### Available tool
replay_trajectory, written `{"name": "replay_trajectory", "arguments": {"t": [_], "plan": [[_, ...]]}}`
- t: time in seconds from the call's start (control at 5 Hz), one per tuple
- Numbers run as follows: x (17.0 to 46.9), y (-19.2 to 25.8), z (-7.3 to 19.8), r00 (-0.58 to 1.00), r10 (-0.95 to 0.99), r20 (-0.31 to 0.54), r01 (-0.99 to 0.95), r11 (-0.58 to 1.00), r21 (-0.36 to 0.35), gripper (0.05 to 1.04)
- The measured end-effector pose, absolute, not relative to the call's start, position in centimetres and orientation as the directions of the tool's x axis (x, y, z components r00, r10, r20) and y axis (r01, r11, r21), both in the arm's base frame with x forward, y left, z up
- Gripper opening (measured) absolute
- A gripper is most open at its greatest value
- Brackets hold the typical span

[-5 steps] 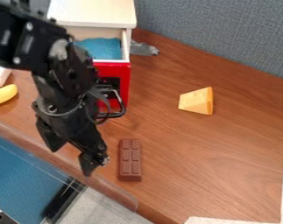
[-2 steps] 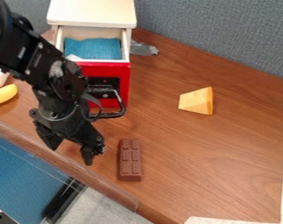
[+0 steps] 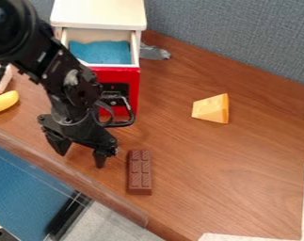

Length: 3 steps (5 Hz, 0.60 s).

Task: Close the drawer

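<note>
Drawer (image 3: 115,89) pulled open, blue cloth (image 3: 101,52) inside. Gripper (image 3: 80,156) in front, left of choc bar (image 3: 140,172), fingers spread w/ nothing btwn.

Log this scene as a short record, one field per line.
drawer: red-fronted box drawer, pulled open
drawer contents: blue material
handle: black metal loop on the drawer's front
gripper: black two-finger gripper, fingers apart, nothing between them
right of gripper: brown segmented chocolate bar
farther right: pale orange cheese wedge
left edge: yellow banana
task status: drawer not yet closed
</note>
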<state>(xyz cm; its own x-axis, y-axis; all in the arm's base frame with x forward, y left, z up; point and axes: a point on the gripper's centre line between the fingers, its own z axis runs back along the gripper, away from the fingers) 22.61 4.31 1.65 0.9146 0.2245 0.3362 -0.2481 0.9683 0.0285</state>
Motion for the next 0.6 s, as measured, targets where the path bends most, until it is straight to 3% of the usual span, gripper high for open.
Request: {"name": "replay_trajectory", "arguments": {"t": [0.6], "plan": [[25.4,5.4,1.5,0.899,0.274,0.341,-0.299,0.954,0.023,0.999]]}}
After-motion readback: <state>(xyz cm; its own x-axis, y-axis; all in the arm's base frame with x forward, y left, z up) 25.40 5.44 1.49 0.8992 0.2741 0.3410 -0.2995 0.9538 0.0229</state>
